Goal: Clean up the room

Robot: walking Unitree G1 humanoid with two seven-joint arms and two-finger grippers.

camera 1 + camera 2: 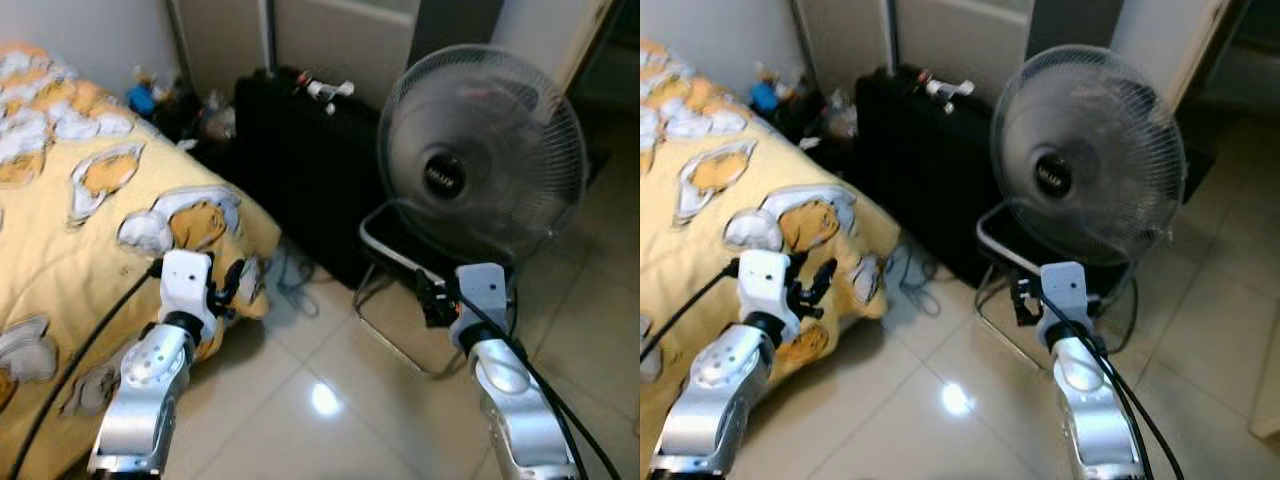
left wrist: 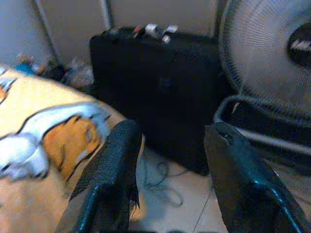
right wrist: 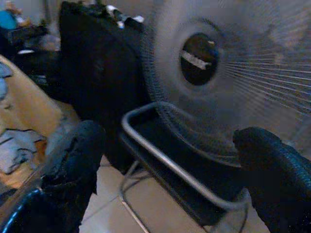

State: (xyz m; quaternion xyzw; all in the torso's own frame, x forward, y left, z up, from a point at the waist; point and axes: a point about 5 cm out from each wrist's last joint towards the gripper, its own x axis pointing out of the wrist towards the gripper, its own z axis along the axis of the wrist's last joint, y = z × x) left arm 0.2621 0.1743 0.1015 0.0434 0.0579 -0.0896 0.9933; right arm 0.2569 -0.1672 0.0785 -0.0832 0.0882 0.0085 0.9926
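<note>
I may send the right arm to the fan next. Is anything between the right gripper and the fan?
Yes, the metal frame of a black-seated chair. The right gripper is open and points at the fan, with bare floor and the chair ahead. The black case stands beside it.

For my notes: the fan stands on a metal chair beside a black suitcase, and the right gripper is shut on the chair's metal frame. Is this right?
Not quite. In the right wrist view the right gripper is open and holds nothing; the metal chair lies beyond it. The fan does stand on the chair beside the black suitcase.
</note>
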